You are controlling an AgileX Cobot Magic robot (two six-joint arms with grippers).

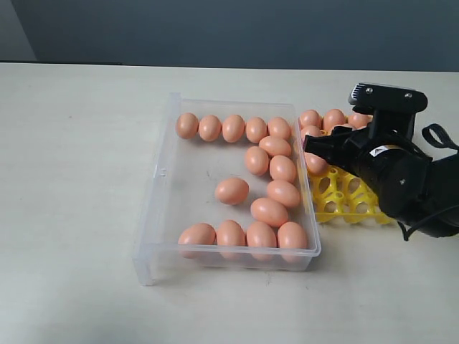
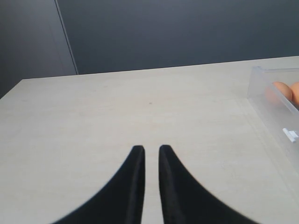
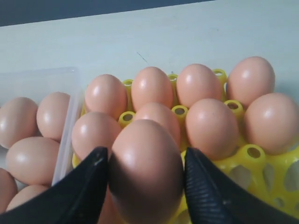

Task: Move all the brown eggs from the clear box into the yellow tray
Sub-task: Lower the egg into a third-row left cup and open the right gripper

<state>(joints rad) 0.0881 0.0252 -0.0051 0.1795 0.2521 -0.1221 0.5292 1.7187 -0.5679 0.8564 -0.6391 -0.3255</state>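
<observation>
Over the yellow tray (image 3: 254,156), I'm holding one brown egg (image 3: 145,186) in my right hand (image 3: 145,156), so I'm guessing roughly a third done: eight-ish are sitting in cups, about fifteen brown eggs (image 1: 232,190) are waiting in the clear box (image 1: 161,172), and my left hand (image 2: 151,151) is idling nearly closed, empty.

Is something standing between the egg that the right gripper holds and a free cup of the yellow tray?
Nothing visible does. The right gripper holds the egg over the yellow tray, beside the eggs already seated. Free cups lie open nearby; the cup straight below it is hidden.
</observation>
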